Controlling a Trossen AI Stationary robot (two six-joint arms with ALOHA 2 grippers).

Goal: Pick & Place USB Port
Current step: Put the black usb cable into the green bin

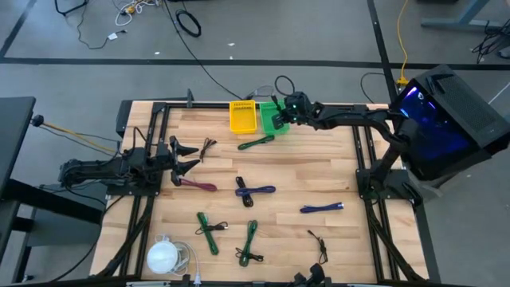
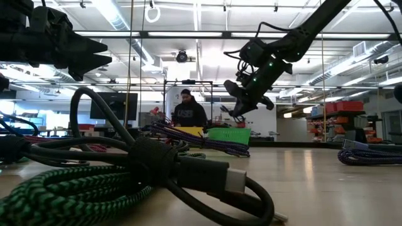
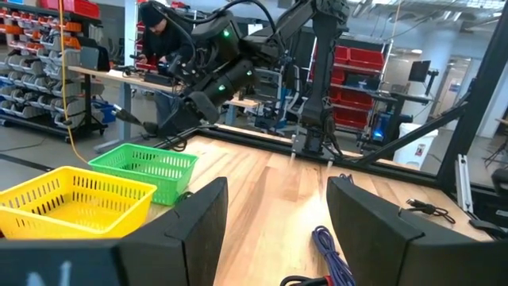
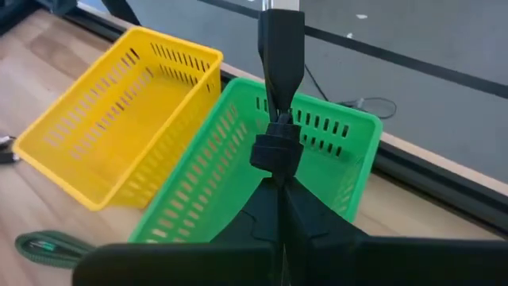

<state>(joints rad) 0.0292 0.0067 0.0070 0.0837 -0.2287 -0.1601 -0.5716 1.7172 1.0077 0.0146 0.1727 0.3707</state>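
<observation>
Nearest the front edge of the worktop (image 1: pixel 351 247), at about six o'clock, lie two green braided cables (image 1: pixel 207 231), coiled and strapped, with a thin black lead (image 1: pixel 320 245) off toward five o'clock and a white round object (image 1: pixel 162 257) at seven. Toward the middle sit a blue cable (image 1: pixel 253 191), another blue one (image 1: pixel 322 208) at four o'clock and a purple one (image 1: pixel 198 185) toward nine, the first lying across a black cable.

The left gripper (image 1: pixel 188 157) waits at nine o'clock, its fingers spread wide and holding nothing, just beside the purple cable.

Farther back, one more green cable (image 1: pixel 256 143) lies near the baskets. At twelve o'clock, against the rear rail, a yellow basket (image 1: pixel 243 116) and a green basket (image 1: pixel 271 118) stand side by side, touching. The right gripper (image 4: pixel 279 155) hangs over the green basket, its fingers pinched together on a USB cable (image 4: pixel 281 48), a dark flat lead with a black strap around it, sticking straight out past the fingertips above the basket's far rim.

Beyond the worktop a person (image 2: pixel 189 113) stands at a bench.
</observation>
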